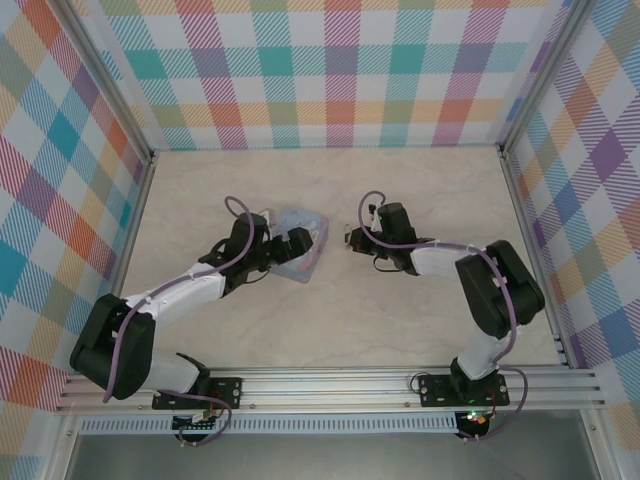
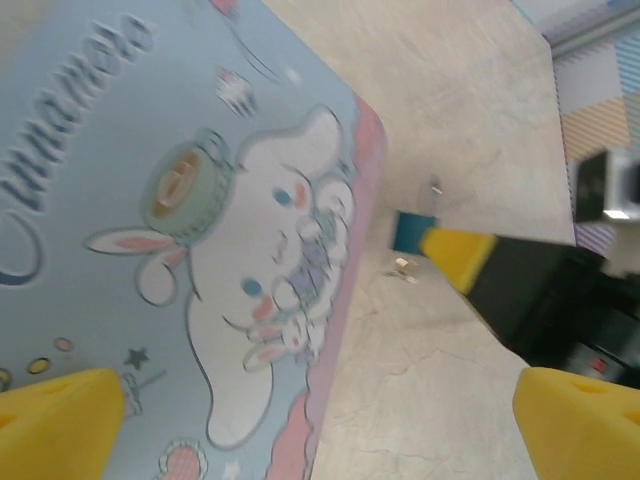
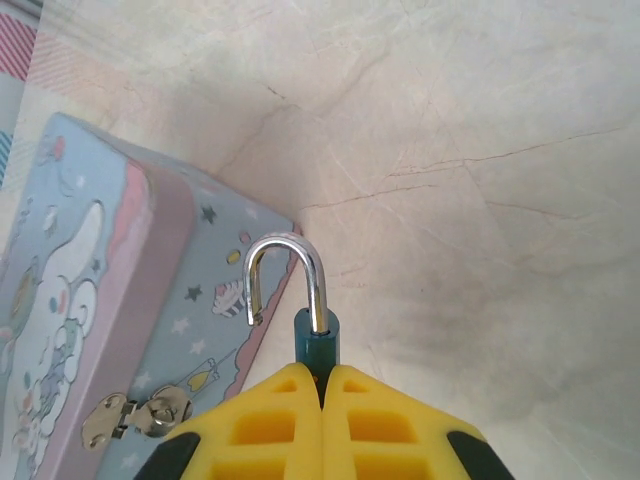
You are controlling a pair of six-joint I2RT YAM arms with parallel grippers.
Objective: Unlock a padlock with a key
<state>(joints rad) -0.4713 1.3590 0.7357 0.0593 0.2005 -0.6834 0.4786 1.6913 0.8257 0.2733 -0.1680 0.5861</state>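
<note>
Plainly, teal padlock [image 3: 317,342] with open silver shackle [image 3: 316,293] in right gripper [image 3: 322,378].

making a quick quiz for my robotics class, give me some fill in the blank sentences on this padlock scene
1. The right tool is shut on the padlock by its body, leaving its silvery ___ sticking out.
2. That U-shaped part stands ___, one end free of the body.
3. The left tool, fingers spread, looks down on a pale blue ___ with a white cartoon figure.
4. The fingertips of both tools are coloured ___.

Missing words: shackle; open; tin; yellow.
</note>
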